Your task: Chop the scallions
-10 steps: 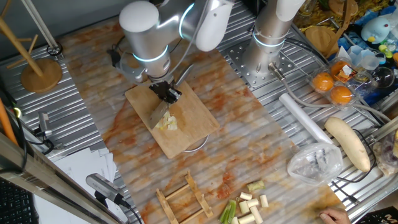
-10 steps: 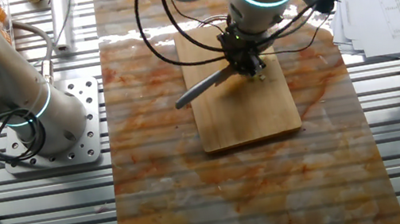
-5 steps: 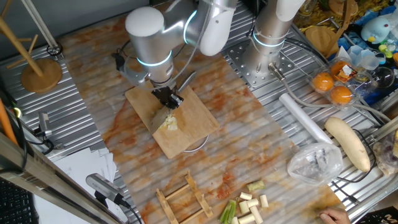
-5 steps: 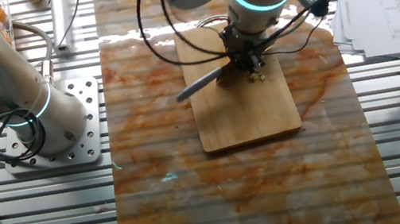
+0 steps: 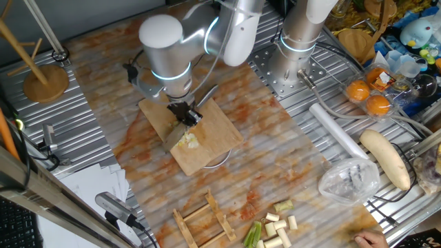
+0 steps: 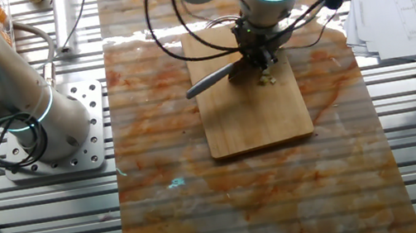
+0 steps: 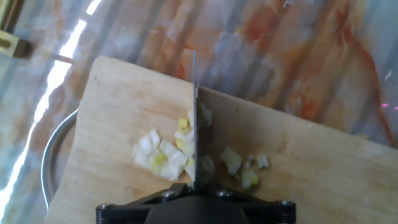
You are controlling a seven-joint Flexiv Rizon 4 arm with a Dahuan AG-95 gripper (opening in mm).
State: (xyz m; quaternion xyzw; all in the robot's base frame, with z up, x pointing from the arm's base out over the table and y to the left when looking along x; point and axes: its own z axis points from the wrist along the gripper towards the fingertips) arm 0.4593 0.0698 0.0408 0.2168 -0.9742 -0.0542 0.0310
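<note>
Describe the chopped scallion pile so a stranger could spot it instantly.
Find the wooden cutting board on the orange-streaked mat, under the arm. Beneath the pincer, beside the knife blade, lies the chopped scallion pile. Unlike the whole stalk segments at the table's near edge, it is tiny pale yellowish bits.

Two fixed views overhead, opposite sides, sharing cutting board (image 5: 200,134); hand view close, straight down.
</note>
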